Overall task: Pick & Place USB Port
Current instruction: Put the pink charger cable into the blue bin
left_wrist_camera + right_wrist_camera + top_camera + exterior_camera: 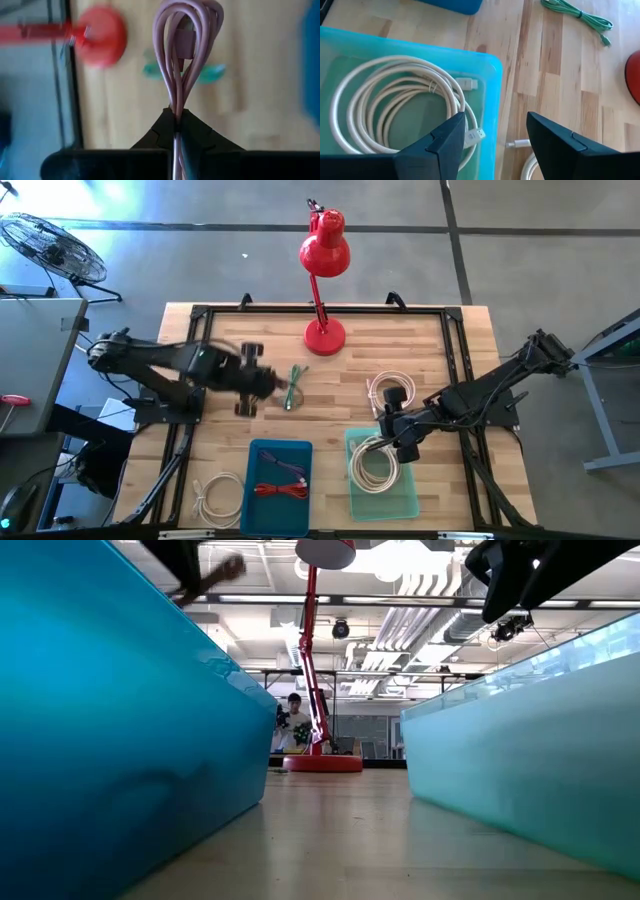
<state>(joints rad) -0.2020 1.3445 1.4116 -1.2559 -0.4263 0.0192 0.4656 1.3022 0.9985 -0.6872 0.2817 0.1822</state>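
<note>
Two arms work over a slatted wooden table (440, 360), framed by a black rail. Largest on it after the arms is a red desk lamp (323, 255), its round base near the far edge. Toward the near edge sit two open bins side by side: a deep blue bin (270, 515) holding a red and a purple cable (280, 489), and a pale teal bin (385, 502) holding a coiled white cable (374, 465).

The left gripper (176, 125) hangs above the table's middle left, its fingers pinched tight on a looped pink USB cable (186, 55), which dangles clear of the wood. The right gripper (495, 132) hovers at the far rim of the teal bin with its fingers half open and nothing between them.

Loose items, in descending order: a second white coil (390, 393) beside the right arm, another white cable (218, 497) near the front left corner, and a small green cable (293, 385) at centre.

Progress, as a judgement: three cables are already binned; the pink one is lifted but not yet placed; three cables on the wood appear to remain.

No brand, label or legible writing shows on any object. A person sits far off in the room beyond the lamp.
</note>
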